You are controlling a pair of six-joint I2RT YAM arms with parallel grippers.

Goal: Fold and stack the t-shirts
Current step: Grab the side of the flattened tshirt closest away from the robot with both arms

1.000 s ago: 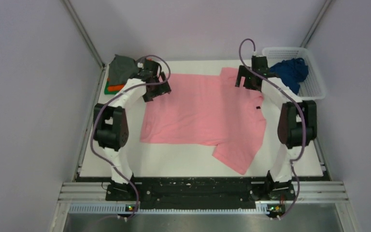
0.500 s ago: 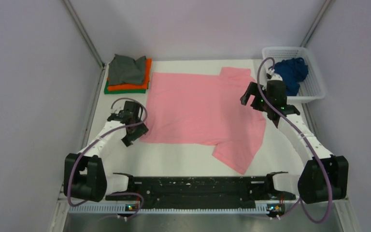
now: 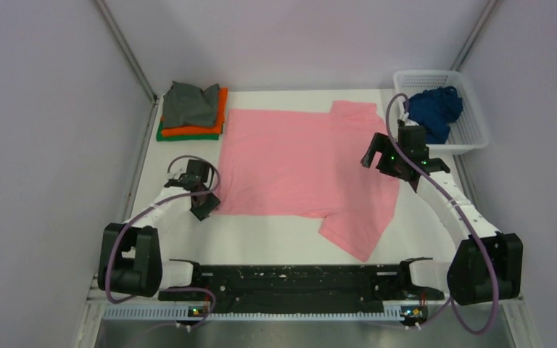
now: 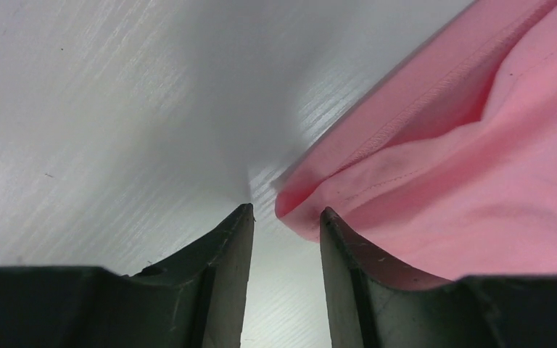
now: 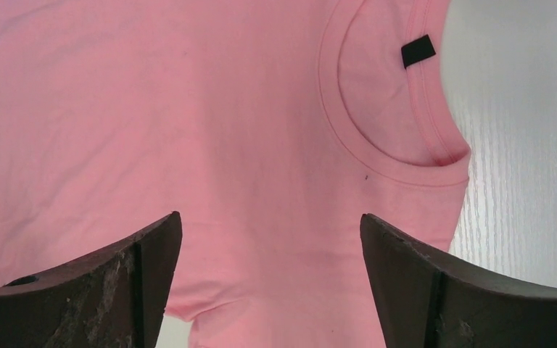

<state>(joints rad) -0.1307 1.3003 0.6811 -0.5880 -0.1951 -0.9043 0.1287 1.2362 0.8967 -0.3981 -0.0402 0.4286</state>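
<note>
A light pink t-shirt (image 3: 304,163) lies spread flat on the white table, neck to the right. My left gripper (image 3: 204,208) sits low at its near-left hem corner. In the left wrist view the jaws (image 4: 286,210) stand narrowly apart over bare table, and the pink corner (image 4: 297,203) touches the right finger's tip. My right gripper (image 3: 381,160) hovers wide open over the chest below the collar (image 5: 399,170), its fingers (image 5: 270,217) astride pink cloth. The dark neck label (image 5: 418,51) shows. A dark blue tee (image 3: 435,109) lies crumpled.
A folded stack (image 3: 192,110) of grey on orange on green sits at the far left corner. The white lattice basket (image 3: 473,134) at the far right holds the blue tee. Grey walls close in both sides.
Both arms swung from the shirt's far edge toward the near side. The left gripper came down at the near-left hem corner and its jaws narrowed. The right gripper drifted slightly nearer over the collar.
</note>
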